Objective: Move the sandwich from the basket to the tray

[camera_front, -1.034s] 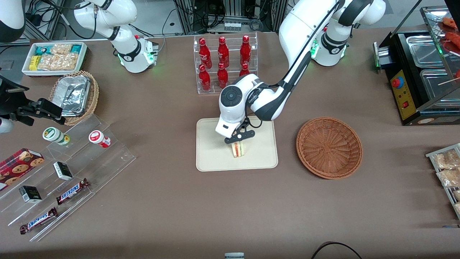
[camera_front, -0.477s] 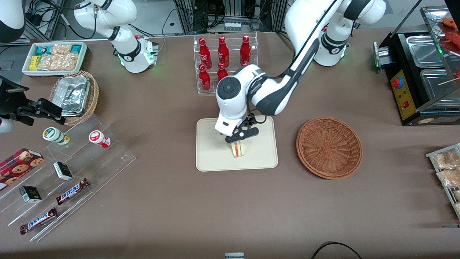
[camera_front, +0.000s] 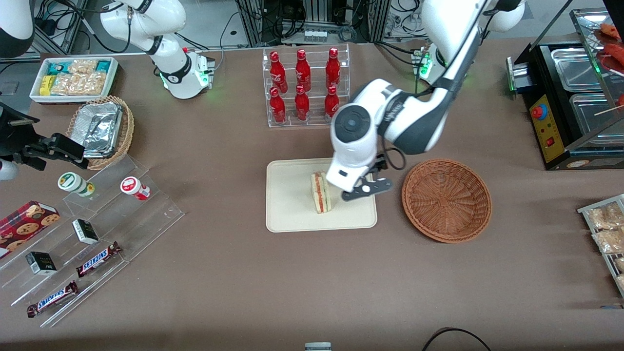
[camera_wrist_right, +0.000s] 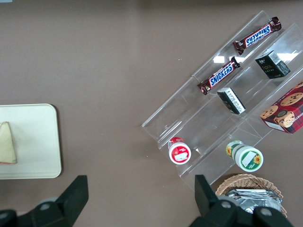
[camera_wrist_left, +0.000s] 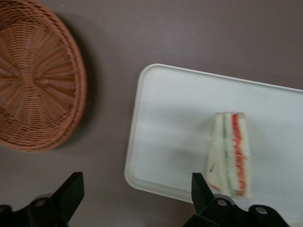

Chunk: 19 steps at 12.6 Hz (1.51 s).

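The flat cream-beige rectangular tray [camera_front: 287, 214] with rounded corners and a low rim holds one thing: the small triangular wedge sandwich [camera_front: 321, 191] of pale bread, standing on edge with red and green filling stripes facing up. It sits near the tray's middle, clear of the rim [camera_wrist_left: 135, 142] on every side. Beside the tray, toward the working arm's end of the table, the round shallow reddish-brown woven wicker basket [camera_front: 446, 200] has nothing in it; its weave radiates from a central hub to a thick braided border [camera_wrist_left: 71, 94].

The black two-finger gripper [camera_front: 365, 189] hangs above the tray edge nearest the basket, just beside the sandwich and apart from it. In the left wrist view its fingertips [camera_wrist_left: 73, 187] stand spread wide, with bare table and tray corner between them and nothing in their hold.

Farther from the front camera, a clear acrylic rack [camera_front: 306, 117] carries six glossy red bottles [camera_front: 302, 102] in two rows.
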Each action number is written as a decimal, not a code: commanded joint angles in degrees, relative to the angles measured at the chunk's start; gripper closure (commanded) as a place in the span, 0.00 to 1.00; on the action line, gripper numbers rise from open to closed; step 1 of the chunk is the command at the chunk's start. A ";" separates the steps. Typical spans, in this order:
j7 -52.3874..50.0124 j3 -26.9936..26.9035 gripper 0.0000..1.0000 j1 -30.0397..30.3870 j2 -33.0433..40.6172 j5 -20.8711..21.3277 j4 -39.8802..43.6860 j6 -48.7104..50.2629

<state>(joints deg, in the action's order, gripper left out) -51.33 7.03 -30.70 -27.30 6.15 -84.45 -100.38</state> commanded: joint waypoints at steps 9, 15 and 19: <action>36.54 0.53 0.00 20.66 18.33 -1.23 -13.28 10.10; 50.53 3.08 0.00 32.45 25.18 -2.90 -12.05 17.41; 50.63 2.64 0.00 36.32 27.21 -3.69 -9.33 18.90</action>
<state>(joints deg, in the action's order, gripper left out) -1.47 9.01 3.90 -0.93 3.33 -95.03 -82.75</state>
